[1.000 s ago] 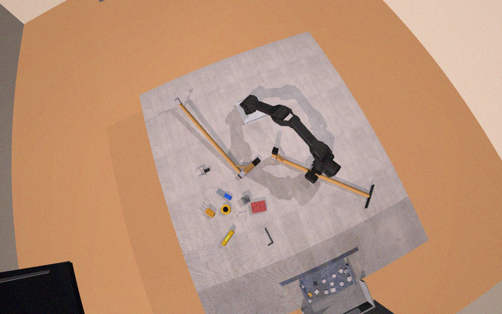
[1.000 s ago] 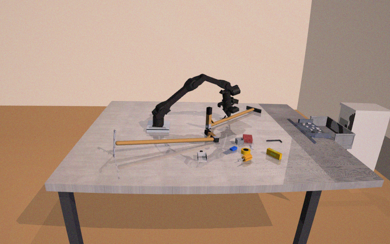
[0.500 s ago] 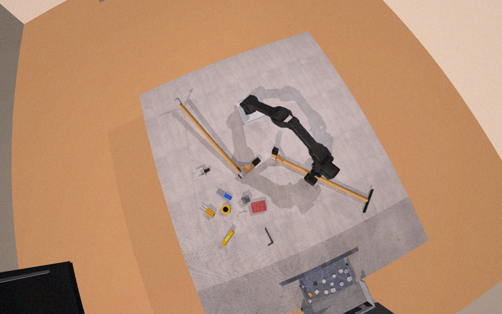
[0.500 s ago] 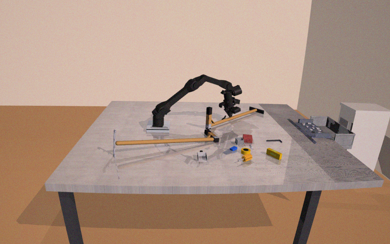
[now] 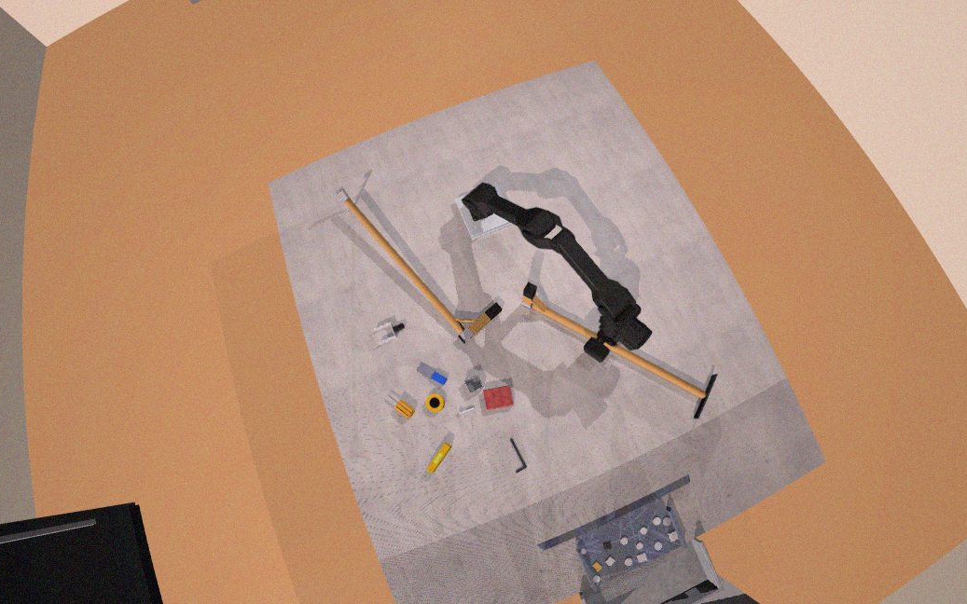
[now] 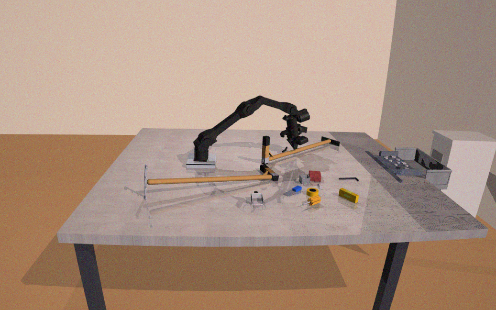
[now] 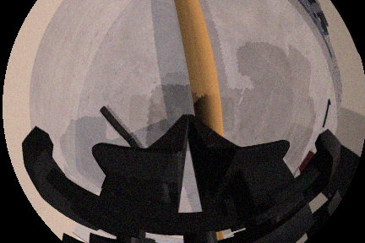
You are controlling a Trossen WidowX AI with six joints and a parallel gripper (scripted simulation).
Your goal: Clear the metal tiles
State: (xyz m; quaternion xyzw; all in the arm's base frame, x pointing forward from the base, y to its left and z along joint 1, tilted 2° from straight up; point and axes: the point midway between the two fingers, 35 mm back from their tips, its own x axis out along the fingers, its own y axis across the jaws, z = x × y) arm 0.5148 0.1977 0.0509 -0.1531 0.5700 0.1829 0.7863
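A long wooden-handled scraper with a black blade lies on the table, its upright black-topped grip at the near end. My gripper is shut and empty, its tips pointing down close to the handle. In the wrist view the handle passes just right of the fingertips, not between them. The steel bench plate bears several small pale tiles, plus a dark and an orange piece. The catch box stands at the plate's far end.
A second long-handled tool with a thin pale head lies on the table's other side. Beside it are a red block, yellow ring, yellow block and hex key. A short dark rod lies left of the fingertips.
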